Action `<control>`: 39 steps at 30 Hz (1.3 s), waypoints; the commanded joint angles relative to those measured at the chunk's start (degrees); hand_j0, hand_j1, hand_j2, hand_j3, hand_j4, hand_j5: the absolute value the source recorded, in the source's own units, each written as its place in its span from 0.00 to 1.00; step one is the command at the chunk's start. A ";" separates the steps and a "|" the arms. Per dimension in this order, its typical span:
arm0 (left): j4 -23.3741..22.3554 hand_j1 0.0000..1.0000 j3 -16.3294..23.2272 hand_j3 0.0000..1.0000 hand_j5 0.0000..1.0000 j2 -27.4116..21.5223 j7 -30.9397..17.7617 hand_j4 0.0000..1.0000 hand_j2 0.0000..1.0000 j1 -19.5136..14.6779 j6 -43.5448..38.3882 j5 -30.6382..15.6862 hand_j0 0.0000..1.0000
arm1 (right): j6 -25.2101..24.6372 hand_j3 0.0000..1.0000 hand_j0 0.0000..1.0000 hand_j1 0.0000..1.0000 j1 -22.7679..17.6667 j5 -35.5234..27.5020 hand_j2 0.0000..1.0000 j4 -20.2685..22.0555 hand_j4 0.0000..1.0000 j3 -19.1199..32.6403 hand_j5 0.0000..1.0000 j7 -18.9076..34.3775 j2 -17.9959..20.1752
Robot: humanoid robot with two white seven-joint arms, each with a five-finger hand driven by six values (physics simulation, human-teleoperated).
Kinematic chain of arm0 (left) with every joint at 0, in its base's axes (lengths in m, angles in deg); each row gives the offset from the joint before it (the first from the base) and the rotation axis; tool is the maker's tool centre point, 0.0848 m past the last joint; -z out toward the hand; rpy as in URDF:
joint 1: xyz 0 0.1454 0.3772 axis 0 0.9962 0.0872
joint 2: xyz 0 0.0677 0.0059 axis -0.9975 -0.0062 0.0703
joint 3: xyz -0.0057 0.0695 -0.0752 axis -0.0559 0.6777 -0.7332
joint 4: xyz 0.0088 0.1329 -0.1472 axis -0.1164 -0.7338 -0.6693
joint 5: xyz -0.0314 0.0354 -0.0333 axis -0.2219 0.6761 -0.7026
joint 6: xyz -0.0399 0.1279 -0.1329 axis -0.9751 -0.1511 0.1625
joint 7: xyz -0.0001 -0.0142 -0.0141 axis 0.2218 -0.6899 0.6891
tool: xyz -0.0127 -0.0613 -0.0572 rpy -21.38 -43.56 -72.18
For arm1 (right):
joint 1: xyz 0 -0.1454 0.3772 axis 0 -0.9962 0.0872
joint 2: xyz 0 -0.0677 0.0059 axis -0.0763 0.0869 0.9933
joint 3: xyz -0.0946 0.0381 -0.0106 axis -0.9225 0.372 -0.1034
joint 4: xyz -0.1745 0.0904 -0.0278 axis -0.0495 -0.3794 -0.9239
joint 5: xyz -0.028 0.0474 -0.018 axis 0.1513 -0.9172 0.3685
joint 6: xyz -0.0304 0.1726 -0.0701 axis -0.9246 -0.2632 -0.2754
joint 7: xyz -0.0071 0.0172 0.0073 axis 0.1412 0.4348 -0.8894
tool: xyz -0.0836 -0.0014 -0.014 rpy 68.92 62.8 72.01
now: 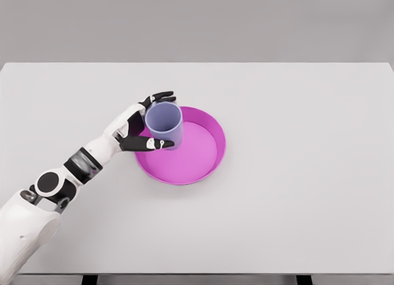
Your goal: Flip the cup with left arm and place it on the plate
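Note:
A lavender cup [164, 122] stands upright, mouth up, over the left part of a magenta plate [184, 162]. My left hand [152, 120] comes in from the lower left and is wrapped round the cup: the thumb [148, 144] crosses its near side and the fingers [161, 97] curl behind its far rim. I cannot tell whether the cup's base touches the plate or hangs just above it. The right arm is out of view.
The plate lies on a wide white table [295, 174], a little left of its centre. My left forearm [68, 174] stretches across the table's lower left. Nothing else stands on the table.

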State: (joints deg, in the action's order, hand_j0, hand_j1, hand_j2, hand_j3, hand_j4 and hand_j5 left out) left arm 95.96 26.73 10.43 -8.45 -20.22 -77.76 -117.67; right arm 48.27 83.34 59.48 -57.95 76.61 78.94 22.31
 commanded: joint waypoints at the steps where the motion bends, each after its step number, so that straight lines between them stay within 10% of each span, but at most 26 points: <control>1: 0.04 1.00 -0.01 1.00 1.00 0.00 0.00 1.00 1.00 0.00 0.03 -0.13 1.00 | 0.00 1.00 1.00 1.00 0.00 0.00 1.00 0.00 1.00 0.00 1.00 0.01 0.00; 39: 2.41 1.00 -0.71 1.00 1.00 -7.64 0.17 1.00 1.00 0.53 0.12 2.15 1.00 | 0.00 1.00 1.00 1.00 0.00 0.00 1.00 0.00 1.00 0.00 1.00 0.01 0.00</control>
State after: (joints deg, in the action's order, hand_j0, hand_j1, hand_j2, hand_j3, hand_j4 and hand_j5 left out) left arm 98.29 26.03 3.32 -8.31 -19.78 -77.64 -115.31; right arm 48.27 83.34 59.48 -57.95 76.61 78.94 22.31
